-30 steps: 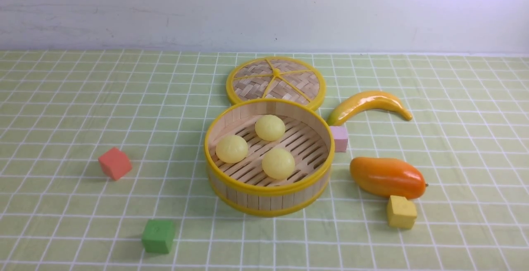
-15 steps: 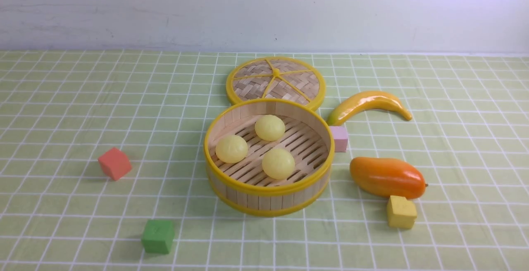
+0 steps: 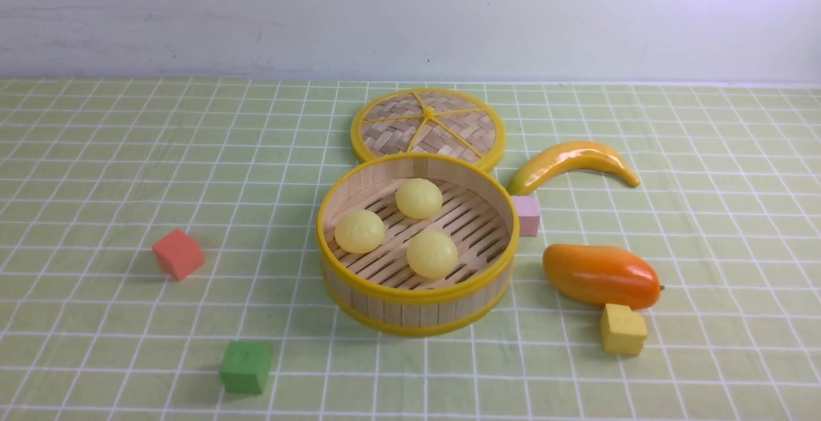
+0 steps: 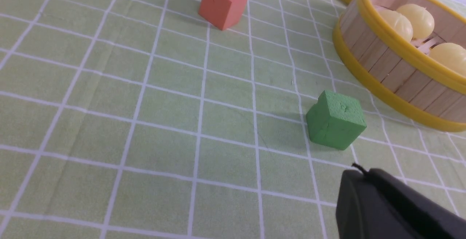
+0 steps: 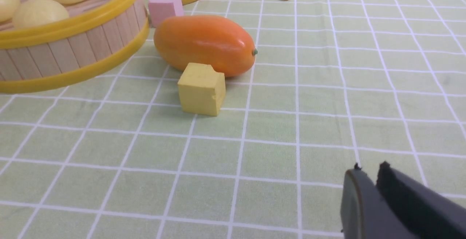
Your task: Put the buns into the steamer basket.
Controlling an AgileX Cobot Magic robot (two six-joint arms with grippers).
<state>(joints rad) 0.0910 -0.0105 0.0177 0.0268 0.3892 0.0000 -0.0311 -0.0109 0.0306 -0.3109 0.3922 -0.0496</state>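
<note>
Three pale-yellow buns lie inside the steamer basket [image 3: 417, 305] at the table's middle: one at the far side [image 3: 419, 198], one at the left [image 3: 360, 231], one at the near side [image 3: 431, 254]. The basket also shows in the left wrist view [image 4: 393, 75] and the right wrist view [image 5: 72, 46]. Neither gripper shows in the front view. My left gripper [image 4: 358, 173] is shut and empty, near the green cube, apart from the basket. My right gripper [image 5: 367, 171] is shut and empty over bare cloth, well away from the yellow cube.
The woven lid [image 3: 428, 127] lies flat behind the basket. A banana [image 3: 571, 161], pink cube [image 3: 526, 214], orange mango [image 3: 601, 275] and yellow cube [image 3: 622, 329] lie right of the basket. A red cube [image 3: 178, 253] and green cube [image 3: 245, 366] lie left of it.
</note>
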